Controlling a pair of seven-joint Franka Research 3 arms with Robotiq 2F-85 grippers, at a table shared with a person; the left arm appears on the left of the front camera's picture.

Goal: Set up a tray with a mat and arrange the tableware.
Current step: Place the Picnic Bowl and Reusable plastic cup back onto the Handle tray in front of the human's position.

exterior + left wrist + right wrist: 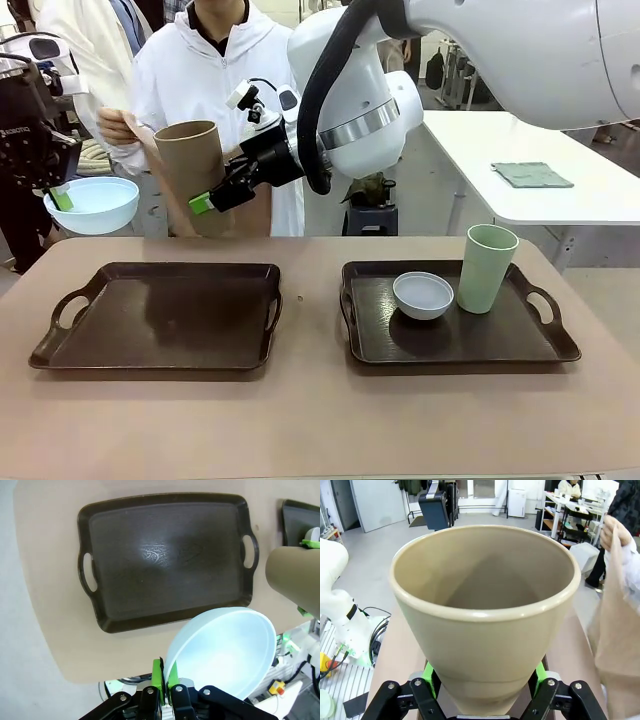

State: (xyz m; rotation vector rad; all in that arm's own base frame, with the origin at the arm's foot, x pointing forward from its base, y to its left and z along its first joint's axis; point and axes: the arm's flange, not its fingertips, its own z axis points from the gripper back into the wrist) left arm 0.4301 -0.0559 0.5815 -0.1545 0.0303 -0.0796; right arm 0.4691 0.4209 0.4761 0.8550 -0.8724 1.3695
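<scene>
- Left gripper (165, 679): fingers pinched on the rim of the pale blue round bowl (92, 203), aloft past the left dark brown handled tray (160, 318).
- Right gripper (486, 680): fingers clamped on the tall tan brown handleless cup (192, 160) near its base (mouth up, aloft).
- Greyish white small bowl (422, 294) and pale green tall cup (486, 267) stand just beside each other on the right dark brown tray (545, 348).

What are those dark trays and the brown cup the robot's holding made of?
The left tray and right tray look like moulded plastic, semi-gloss: lamp glare smears across their textured floors. The tan cup looks matte and smooth with a thick rounded rim: melamine, plastic or ceramic; unclear which.
</scene>
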